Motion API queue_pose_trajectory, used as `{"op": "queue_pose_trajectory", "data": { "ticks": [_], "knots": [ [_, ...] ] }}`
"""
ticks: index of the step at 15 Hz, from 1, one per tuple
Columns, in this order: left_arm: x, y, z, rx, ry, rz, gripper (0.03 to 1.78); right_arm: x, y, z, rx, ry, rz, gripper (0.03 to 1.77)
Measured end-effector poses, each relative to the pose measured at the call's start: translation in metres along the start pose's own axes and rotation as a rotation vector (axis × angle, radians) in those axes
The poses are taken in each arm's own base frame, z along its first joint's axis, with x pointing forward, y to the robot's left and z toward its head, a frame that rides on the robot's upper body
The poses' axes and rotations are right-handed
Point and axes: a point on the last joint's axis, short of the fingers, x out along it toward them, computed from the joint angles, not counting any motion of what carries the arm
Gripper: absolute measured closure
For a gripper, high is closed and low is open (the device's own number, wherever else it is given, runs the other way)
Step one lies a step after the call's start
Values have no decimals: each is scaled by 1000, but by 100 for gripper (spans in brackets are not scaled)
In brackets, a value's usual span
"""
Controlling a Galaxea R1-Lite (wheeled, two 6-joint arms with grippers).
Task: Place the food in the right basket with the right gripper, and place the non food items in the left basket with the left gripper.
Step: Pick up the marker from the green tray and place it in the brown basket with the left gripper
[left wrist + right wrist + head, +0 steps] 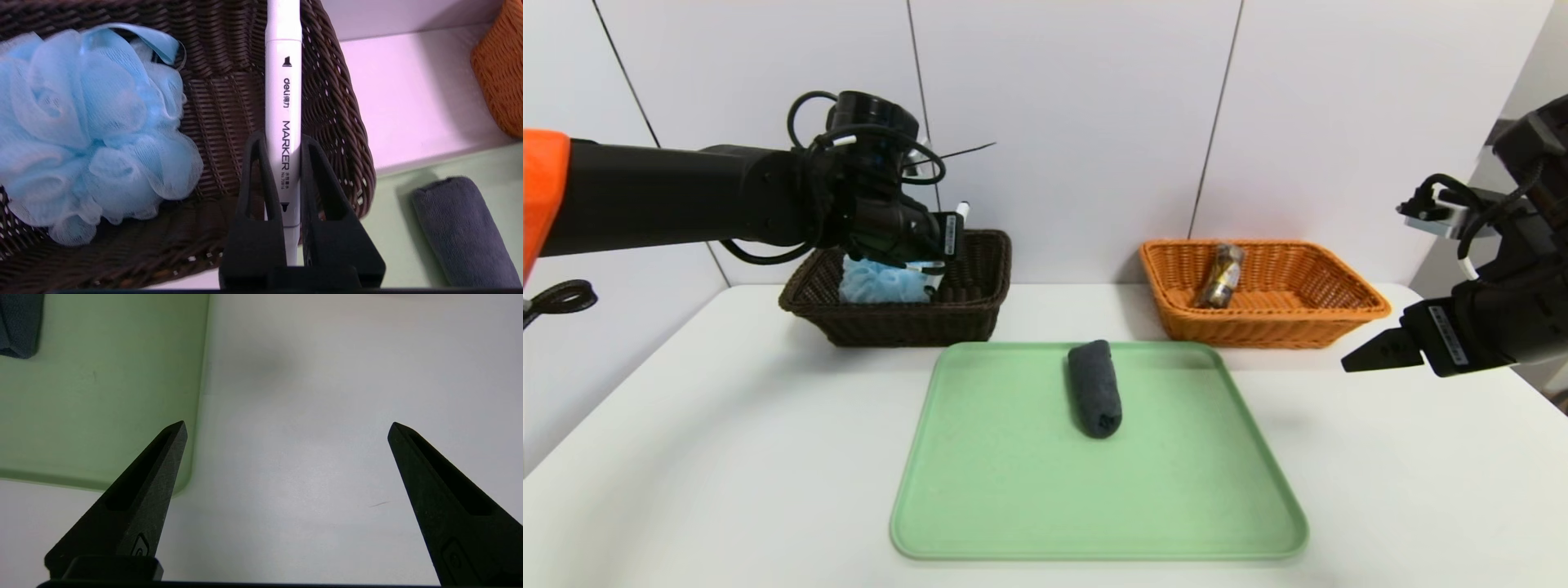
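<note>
My left gripper (pixel 935 249) hangs over the dark brown left basket (pixel 976 314), shut on a white marker (pixel 283 102) that points down into it. A light blue mesh bath sponge (pixel 878 283) lies inside that basket. In the orange right basket (pixel 1258 327) lies a wrapped food item (pixel 1219 276). A rolled dark grey cloth (pixel 1094 388) rests on the green tray (pixel 1013 506). My right gripper (pixel 286 426) hovers open and empty above the table, beside the tray's right edge.
The white table (pixel 727 457) carries both baskets at the back near the wall, with the tray in front between them. The cloth also shows beside the brown basket's wall (pixel 347 122) in the left wrist view.
</note>
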Motion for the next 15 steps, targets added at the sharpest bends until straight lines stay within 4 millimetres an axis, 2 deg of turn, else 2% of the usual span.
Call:
{"op": "queue_pose_trajectory", "data": {
  "ticks": [5, 10, 15],
  "knots": [
    [35, 14, 9, -15, 4, 37, 164, 1, -3, 0, 10, 6, -22, 10],
    [73, 20, -7, -8, 54, 53, 164, 3, -5, 1, 15, 10, -29, 10],
    [89, 22, -20, -6, 92, 60, 164, 6, -6, 2, 18, 15, -32, 10]
  ]
}}
